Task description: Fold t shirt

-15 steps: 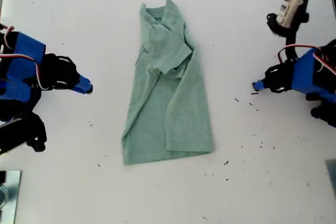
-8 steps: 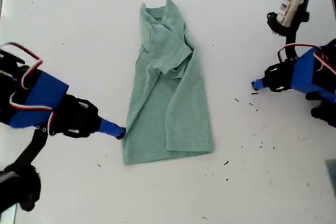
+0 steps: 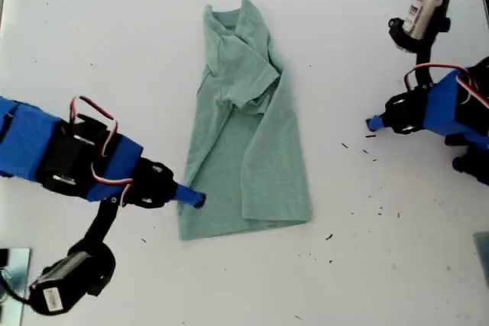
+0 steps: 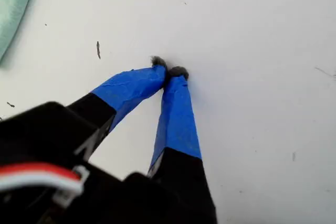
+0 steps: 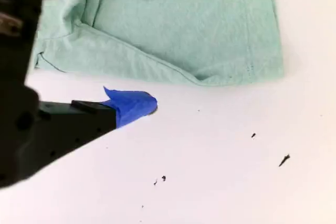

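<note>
T shirt [image 3: 246, 135] at bench [image 3: 114, 36] centre, sides folded in, end fold left; my second gripper [image 5: 142, 40] jaws spread at hem, my first gripper [image 4: 169, 72] jaws pressed together, empty.

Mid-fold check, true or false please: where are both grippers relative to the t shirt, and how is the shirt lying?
1. My second gripper is at the t shirt edge, jaws open. True.
2. My first gripper is shut on the shirt. False: shut on nothing, over the bare table, apart from the shirt.
3. The shirt is spread out with both sleeves out. False: it is folded lengthwise into a narrow strip.
4. The collar points toward the exterior view's top. True.
</note>
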You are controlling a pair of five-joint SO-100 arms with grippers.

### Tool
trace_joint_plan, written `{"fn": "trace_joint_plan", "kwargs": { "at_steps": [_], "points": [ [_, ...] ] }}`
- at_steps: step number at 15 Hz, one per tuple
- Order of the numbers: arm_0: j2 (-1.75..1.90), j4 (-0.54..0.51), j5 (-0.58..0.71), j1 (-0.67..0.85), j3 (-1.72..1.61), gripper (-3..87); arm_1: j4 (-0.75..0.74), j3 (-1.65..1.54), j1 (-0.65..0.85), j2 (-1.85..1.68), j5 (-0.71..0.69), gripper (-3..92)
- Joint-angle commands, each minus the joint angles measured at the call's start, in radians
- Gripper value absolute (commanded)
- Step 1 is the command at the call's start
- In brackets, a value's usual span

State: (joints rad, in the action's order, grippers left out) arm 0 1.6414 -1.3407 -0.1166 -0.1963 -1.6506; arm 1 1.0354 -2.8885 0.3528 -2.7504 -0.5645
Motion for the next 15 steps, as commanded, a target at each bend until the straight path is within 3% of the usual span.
{"fn": "trace_joint_plan", "kwargs": {
  "at_steps": [1,3,6,9,12,15],
  "points": [
    [-0.064,0.103,0.014,-0.005,0.002,31.2,-0.031,-0.006,0.003,0.009,-0.003,2.5],
    [-0.158,0.163,-0.002,-0.011,0.002,26.9,-0.031,-0.006,0.0,0.009,-0.005,2.5],
    [-0.241,0.218,-0.044,0.009,-0.057,6.6,-0.031,-0.008,-0.014,0.006,-0.002,2.5],
    [-0.11,0.133,-0.067,0.031,-0.075,0.1,-0.023,-0.02,-0.018,-0.028,0.003,2.5],
    [0.084,-0.038,-0.078,0.078,-0.075,-0.1,-0.009,-0.034,-0.015,-0.069,0.005,2.5],
    [0.198,-0.106,-0.055,0.114,-0.012,-0.1,0.012,-0.054,-0.015,-0.132,0.006,2.5]
  ]
}}
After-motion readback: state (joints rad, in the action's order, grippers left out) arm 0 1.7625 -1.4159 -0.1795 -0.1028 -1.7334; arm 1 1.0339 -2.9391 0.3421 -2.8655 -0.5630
